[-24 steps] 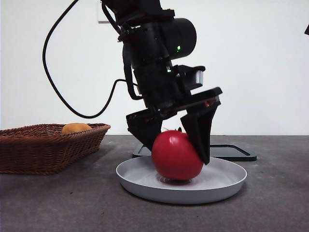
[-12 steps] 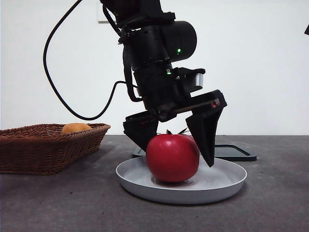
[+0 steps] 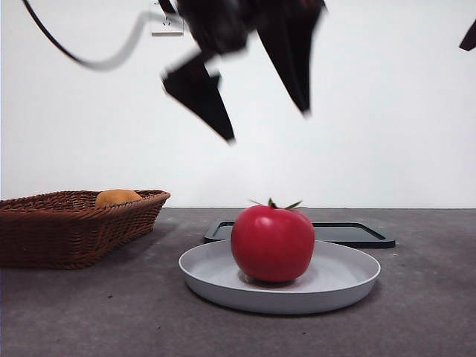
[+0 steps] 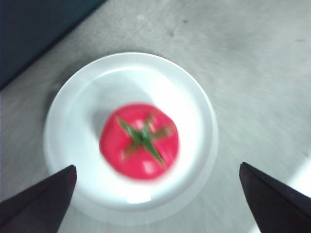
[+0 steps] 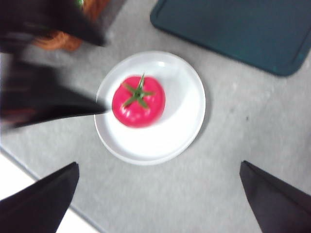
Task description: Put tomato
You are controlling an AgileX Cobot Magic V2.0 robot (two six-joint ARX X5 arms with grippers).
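Tomato (image 3: pixel 272 242) upright on white plate (image 3: pixel 349 285), stem up, near plate centre, touched by nothing. Left gripper (image 3: pixel 260 111) high above at 12 o'clock from tomato, jaws spread wide and empty, blurred. Same gripper's jaws wide apart in left wrist view, tomato (image 4: pixel 139 141) and plate (image 4: pixel 194 97) seen far below between them. Right gripper (image 5: pixel 155 204) well clear of plate, jaws also wide apart, empty. Wicker basket (image 3: pixel 74 230) at 9 o'clock from plate, holding orange fruit (image 3: pixel 117 197); dark tray (image 3: pixel 357 234) behind plate toward 1 o'clock. Placement judged done: tomato released and steady on plate. Remaining, as judged: arm clearing away, then right gripper closing.
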